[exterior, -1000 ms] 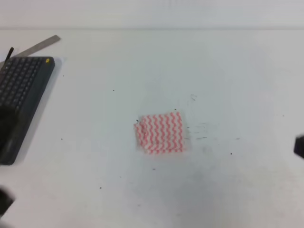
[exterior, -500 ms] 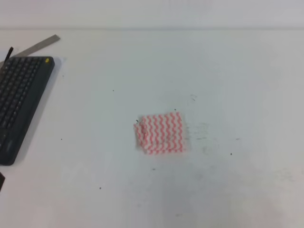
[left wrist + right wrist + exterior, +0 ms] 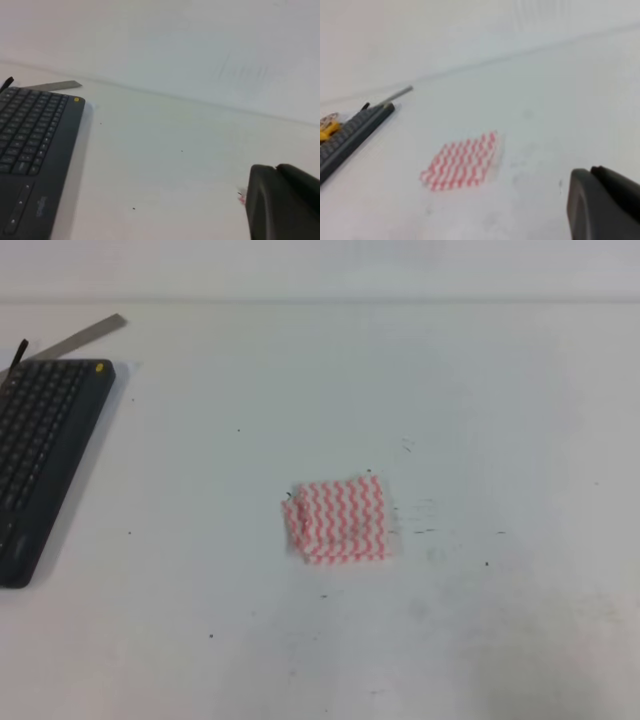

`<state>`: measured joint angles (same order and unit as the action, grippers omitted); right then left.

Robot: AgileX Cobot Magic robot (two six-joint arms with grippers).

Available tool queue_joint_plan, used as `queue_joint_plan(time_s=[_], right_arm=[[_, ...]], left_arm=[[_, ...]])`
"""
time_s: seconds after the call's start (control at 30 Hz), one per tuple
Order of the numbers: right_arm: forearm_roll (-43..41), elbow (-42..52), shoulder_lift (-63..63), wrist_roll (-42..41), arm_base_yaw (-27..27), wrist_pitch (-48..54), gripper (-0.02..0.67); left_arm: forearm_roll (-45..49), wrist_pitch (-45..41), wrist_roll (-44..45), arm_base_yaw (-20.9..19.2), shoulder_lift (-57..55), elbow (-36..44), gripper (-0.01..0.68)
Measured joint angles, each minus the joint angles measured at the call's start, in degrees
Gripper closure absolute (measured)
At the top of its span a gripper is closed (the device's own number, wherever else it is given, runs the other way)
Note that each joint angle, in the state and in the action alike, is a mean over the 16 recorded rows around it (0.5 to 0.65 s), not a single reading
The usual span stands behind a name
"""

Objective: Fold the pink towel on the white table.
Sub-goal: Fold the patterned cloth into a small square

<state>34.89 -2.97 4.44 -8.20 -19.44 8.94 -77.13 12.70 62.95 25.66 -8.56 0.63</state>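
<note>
Overhead, pink towel (image 3: pixel 338 521) lay folded on the white table (image 3: pixel 480 390), no fingers visible. Left wrist showed only a dark finger (image 3: pixel 282 202), aperture untellable. Right wrist likewise (image 3: pixel 605 205); towel ahead-left looked limp, best pinched at corners.

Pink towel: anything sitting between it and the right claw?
Nothing visible. In the right wrist view only bare white table lies between the dark claw part at the lower right and the pink-and-white zigzag towel. The dark grey keyboard sits far off at the table's left edge.
</note>
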Motion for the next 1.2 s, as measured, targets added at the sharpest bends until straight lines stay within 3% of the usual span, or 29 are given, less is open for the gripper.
queue_joint_plan(time_s=[0.27,0.43,0.83,1.1,1.2], right_arm=[[7.4,3.1,0.0,-1.8,0.0,-0.9,0.667],[10.2,3.2,-0.9,-7.2,1.0,-2.9,0.667],[9.8,3.2,-4.7,-22.6,11.7,-2.9,0.668],[8.9,3.2,-5.6,-24.0,14.9,0.1,0.668],[4.9,3.2,-5.6,-22.1,14.9,0.8,0.668]], left_arm=[[-1.4,0.2,0.0,0.0,-0.1,0.1,0.675],[-1.6,0.2,0.0,0.0,-0.1,0.1,0.675],[-1.9,0.5,0.0,0.0,-0.3,0.1,0.675],[-2.0,0.7,0.0,0.0,-0.1,0.0,0.675],[-2.1,0.7,0.0,0.0,0.0,0.0,0.675]])
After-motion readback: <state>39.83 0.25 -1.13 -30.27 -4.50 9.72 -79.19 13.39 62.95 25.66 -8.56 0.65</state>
